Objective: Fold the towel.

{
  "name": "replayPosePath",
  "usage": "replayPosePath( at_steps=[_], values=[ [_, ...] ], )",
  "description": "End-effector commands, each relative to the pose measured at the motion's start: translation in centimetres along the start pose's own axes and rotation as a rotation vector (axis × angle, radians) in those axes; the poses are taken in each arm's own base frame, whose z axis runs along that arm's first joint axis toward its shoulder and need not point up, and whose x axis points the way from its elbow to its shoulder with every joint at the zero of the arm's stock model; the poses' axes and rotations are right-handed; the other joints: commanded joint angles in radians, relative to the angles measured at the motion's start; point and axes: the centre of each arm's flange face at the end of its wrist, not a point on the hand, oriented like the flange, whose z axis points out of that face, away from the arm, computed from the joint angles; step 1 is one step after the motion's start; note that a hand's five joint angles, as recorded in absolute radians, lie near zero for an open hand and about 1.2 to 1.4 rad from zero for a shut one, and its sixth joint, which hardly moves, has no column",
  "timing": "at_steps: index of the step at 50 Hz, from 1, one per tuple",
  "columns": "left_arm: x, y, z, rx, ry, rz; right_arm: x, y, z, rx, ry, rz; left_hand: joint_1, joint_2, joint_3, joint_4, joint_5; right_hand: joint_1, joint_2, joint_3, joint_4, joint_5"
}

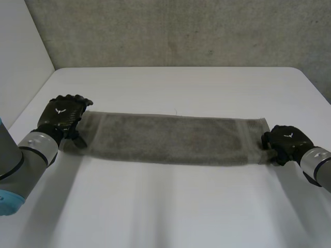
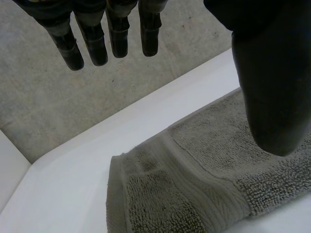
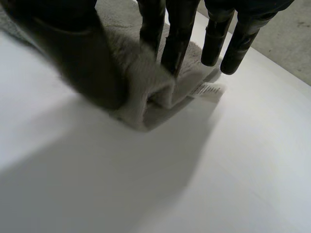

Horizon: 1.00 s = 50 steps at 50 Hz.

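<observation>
A grey towel (image 1: 170, 138) lies on the white table (image 1: 170, 206) as a long narrow band running left to right. My left hand (image 1: 62, 116) is at the band's left end, open. In the left wrist view its fingers (image 2: 116, 39) are straight and off the cloth, and its thumb (image 2: 272, 97) hovers over the towel (image 2: 194, 184) near that short edge. My right hand (image 1: 286, 140) is at the right end. There the towel (image 3: 146, 77) is bunched up and pinched between the thumb (image 3: 92, 63) and the fingers (image 3: 177, 39). A small white label (image 3: 208, 90) sticks out beside the fingertips.
A rough concrete wall (image 1: 181, 31) rises behind the table's far edge, and a white panel (image 1: 20, 62) stands along its left side. Bare tabletop stretches in front of the towel and behind it.
</observation>
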Motion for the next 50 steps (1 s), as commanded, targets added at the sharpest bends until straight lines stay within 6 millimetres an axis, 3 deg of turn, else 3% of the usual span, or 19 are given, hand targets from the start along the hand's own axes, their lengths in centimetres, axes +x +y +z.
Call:
replayPosePath(
  at_steps=[1,11,16,20,25,27,29,30,32,33,35,36,38,39,40,41,43,46,50],
  values=[
    [0.2,0.1,-0.2,-0.005,0.004,-0.001,0.0,-0.2,-0.1,0.014,-0.013,0.004,-0.092,-0.056,-0.058,-0.066,-0.042,0.251,0.230,-0.053,-0.076,0.250],
    [0.1,0.0,-0.3,0.001,-0.002,0.002,6.1,0.3,-1.1,-0.001,0.137,0.035,-0.098,-0.062,-0.058,-0.066,-0.048,0.251,0.230,-0.053,-0.076,0.250],
    [0.0,0.0,-0.3,-0.001,-0.006,0.001,13.7,-0.2,-2.6,0.008,0.301,-0.044,-0.098,-0.062,-0.058,-0.066,-0.048,0.251,0.230,-0.053,-0.076,0.250],
    [-0.1,0.1,-0.3,-0.002,-0.009,0.000,15.3,-1.8,-3.1,0.009,0.304,-0.087,-0.098,-0.062,-0.058,-0.066,-0.048,0.251,0.230,-0.053,-0.076,0.250],
    [0.0,0.0,-0.4,0.000,-0.008,0.001,14.4,-5.7,-3.6,0.044,0.256,-0.117,-0.098,-0.062,-0.058,-0.066,-0.048,0.251,0.230,-0.053,-0.076,0.250],
    [0.0,0.0,-0.4,-0.002,-0.009,0.001,12.8,-7.8,-3.7,0.082,0.225,-0.139,-0.098,-0.062,-0.058,-0.066,-0.048,0.251,0.230,-0.053,-0.076,0.250],
    [0.0,0.1,-0.4,-0.001,-0.008,-0.001,7.7,-11.4,-3.2,0.180,0.119,-0.183,-0.098,-0.062,-0.058,-0.066,-0.048,0.251,0.230,-0.053,-0.076,0.250],
    [0.0,0.1,-0.4,-0.002,-0.008,-0.001,7.7,-11.4,-3.2,0.180,0.118,-0.183,-0.098,-0.062,-0.058,-0.066,-0.048,0.251,0.230,-0.053,-0.076,0.250],
    [0.0,0.1,-0.5,-0.002,-0.008,0.001,2.1,-14.3,-3.0,0.261,0.014,-0.210,-0.098,-0.062,-0.058,-0.066,-0.048,0.251,0.230,-0.053,-0.076,0.250],
    [0.0,0.0,-0.5,0.000,-0.008,0.001,2.1,-14.3,-3.0,0.261,0.014,-0.210,-0.098,-0.062,-0.058,-0.066,-0.048,0.251,0.230,-0.053,-0.076,0.250],
    [0.0,0.0,-0.5,0.000,-0.008,0.001,-4.4,-16.6,-2.9,0.333,-0.077,-0.255,-0.101,-0.065,-0.058,-0.066,-0.051,0.251,0.230,-0.053,-0.076,0.250],
    [0.0,0.0,-0.5,0.000,-0.009,0.001,-4.5,-16.6,-2.9,0.333,-0.078,-0.255,-0.101,-0.065,-0.058,-0.066,-0.051,0.251,0.230,-0.053,-0.076,0.250],
    [-0.1,0.0,-0.5,0.001,-0.010,0.001,-11.3,-17.6,-2.6,0.400,-0.169,-0.305,-0.101,-0.065,-0.058,-0.066,-0.051,0.251,0.230,-0.053,-0.076,0.250],
    [-0.1,0.0,-0.5,0.001,-0.010,0.001,-11.4,-17.6,-2.6,0.401,-0.169,-0.305,-0.101,-0.065,-0.058,-0.066,-0.051,0.251,0.230,-0.053,-0.076,0.250],
    [-0.1,0.0,-0.5,0.001,-0.011,0.001,-14.4,-17.6,-2.4,0.429,-0.210,-0.325,-0.101,-0.065,-0.058,-0.066,-0.051,0.251,0.230,-0.053,-0.076,0.250],
    [-0.1,0.0,-0.5,0.001,-0.011,0.001,-14.5,-17.6,-2.4,0.429,-0.210,-0.325,-0.101,-0.065,-0.058,-0.066,-0.051,0.251,0.230,-0.053,-0.076,0.250],
    [-0.1,0.0,-0.5,0.001,-0.010,0.001,-19.5,-16.6,-1.5,0.447,-0.288,-0.350,-0.101,-0.065,-0.058,-0.066,-0.051,0.251,0.230,-0.053,-0.076,0.250],
    [0.0,0.0,-0.5,0.001,-0.008,0.002,-23.4,-14.7,-0.4,0.427,-0.362,-0.369,-0.101,-0.065,-0.058,-0.066,-0.051,0.251,0.230,-0.053,-0.076,0.250],
    [0.3,0.1,-0.6,-0.003,0.001,0.001,-26.1,-12.7,0.2,0.397,-0.409,-0.385,-0.101,-0.065,-0.058,-0.066,-0.051,0.179,0.158,-0.053,-0.076,0.178]
  ],
)
